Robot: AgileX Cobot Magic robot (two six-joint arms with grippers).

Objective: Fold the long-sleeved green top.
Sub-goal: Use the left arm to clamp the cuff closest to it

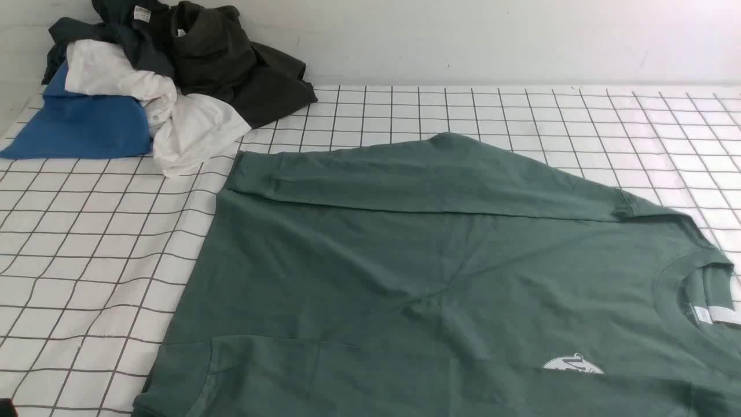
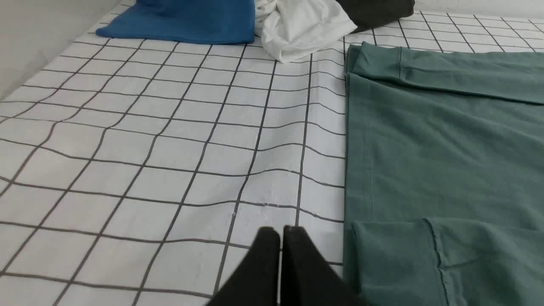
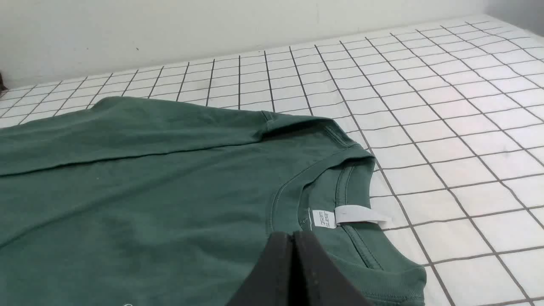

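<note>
Lying flat on the checked cloth (image 1: pixel 87 243) of the tabletop, the top (image 1: pixel 405 278) has its neck toward the robot's right and its hem toward the left. One sleeve (image 1: pixel 434 174) is laid along the far edge and the other (image 1: pixel 324 376) along the near edge.

The left hand (image 2: pixel 281 231) has its fingers pressed together and holds nothing. It hangs over bare cloth just beside the hem. The right hand (image 3: pixel 293 236) is also closed and empty, above the chest close to the collar and the white label (image 3: pixel 350 213).

The main risk is probably the grasp. Neither hand can take fabric until it opens, and a shallow pinch may catch only the upper layer, so the fold would drag the body crooked. Near the hem, the left fingers could gather the checked cloth along with the top and pull it into wrinkles. Lifting either end quickly may let the laid-in sleeves slide out and undo that step. A pile (image 1: pixel 162 75) of other garments sits near the far-left corner, and a wide swing there could snag it.
</note>
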